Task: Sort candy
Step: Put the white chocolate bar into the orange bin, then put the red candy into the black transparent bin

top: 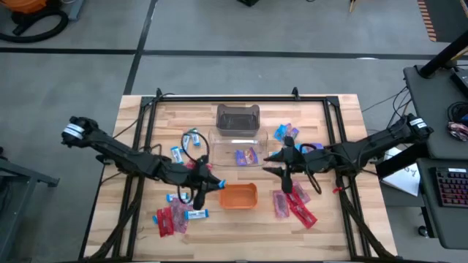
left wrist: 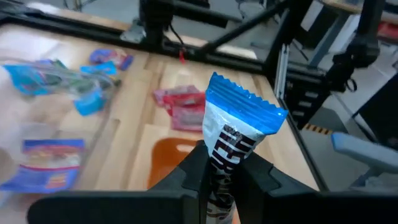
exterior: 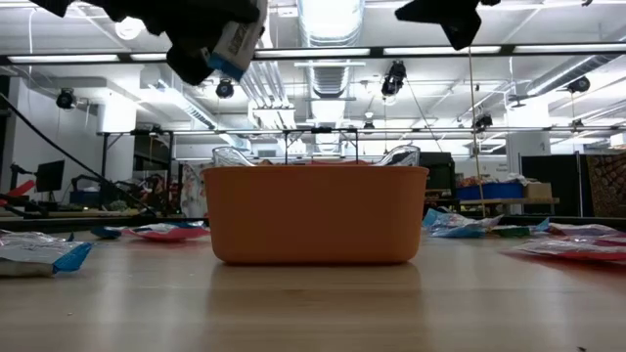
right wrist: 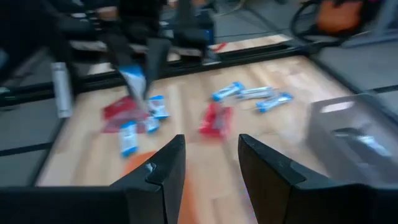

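My left gripper (top: 199,188) hangs above the table just left of the small orange tray (top: 238,195), shut on a blue-and-white candy bar (left wrist: 239,124). In the low view it is up high (exterior: 210,44), left of the tray (exterior: 315,215). My right gripper (top: 273,164) hovers open and holds nothing, right of the clear bin (top: 238,148), its fingers apart (right wrist: 208,168). More blue-and-white bars (top: 178,153) and red packets (top: 172,219) lie flat on the table's left part. Other red packets (top: 292,204) lie on the right part. My left gripper pinches the blue-and-white bar between its two fingers (left wrist: 194,174) at the bar's lower part (left wrist: 225,163). The blue crimped end (left wrist: 245,106) sticks out past the fingertips. The bar is lifted clear of the table (exterior: 233,44).
A dark-lined clear bin (top: 238,117) stands near the far edge. The clear bin in front of it holds purple-and-blue wrappers (top: 246,155). Blue crinkly sweets (top: 285,133) lie right of the bins. A black frame (top: 241,97) runs around the wooden table.
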Robot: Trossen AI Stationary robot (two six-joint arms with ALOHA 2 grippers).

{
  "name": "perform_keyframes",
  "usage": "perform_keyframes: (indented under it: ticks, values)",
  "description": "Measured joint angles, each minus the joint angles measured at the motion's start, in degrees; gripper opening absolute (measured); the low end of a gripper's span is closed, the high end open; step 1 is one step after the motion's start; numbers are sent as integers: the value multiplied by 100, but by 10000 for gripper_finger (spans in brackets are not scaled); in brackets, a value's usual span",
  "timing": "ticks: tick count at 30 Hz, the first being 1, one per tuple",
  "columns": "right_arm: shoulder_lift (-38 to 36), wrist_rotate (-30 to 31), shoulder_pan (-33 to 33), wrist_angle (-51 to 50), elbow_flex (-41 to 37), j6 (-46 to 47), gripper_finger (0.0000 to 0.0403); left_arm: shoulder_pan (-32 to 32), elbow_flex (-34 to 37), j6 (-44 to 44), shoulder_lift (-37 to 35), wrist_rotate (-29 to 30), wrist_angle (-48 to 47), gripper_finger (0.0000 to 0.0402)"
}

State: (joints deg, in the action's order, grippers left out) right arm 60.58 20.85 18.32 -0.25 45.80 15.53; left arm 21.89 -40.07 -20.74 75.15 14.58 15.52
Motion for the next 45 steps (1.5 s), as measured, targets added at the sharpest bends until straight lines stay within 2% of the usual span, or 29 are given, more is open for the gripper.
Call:
perform_keyframes:
  ticks: [6, 12, 17, 27, 31, 40, 45]
  values:
    - [54, -138, 220, -58, 0, 224, 141, 145, -372, -97, 705, -10, -36, 38]
    - [57, -139, 489, -238, 0, 524, 141, 126, -831, -80, 1366, 286, -782, 38]
    - [57, -141, 730, -253, 0, 700, 141, 118, -1308, 50, 1865, 301, -1151, 38]
    - [57, -141, 923, -290, -2, 815, 141, 30, -1540, 209, 2087, 219, -1303, 42]
    - [57, -139, 918, -356, -7, 839, 141, 31, -1535, 207, 2098, 94, -1303, 68]
    - [57, -139, 918, -424, -7, 842, 141, -16, -1533, 205, 2093, 97, -1321, 161]
    - [57, -137, 918, -431, -7, 842, 141, -20, -1533, 223, 1906, 95, -1688, 175]
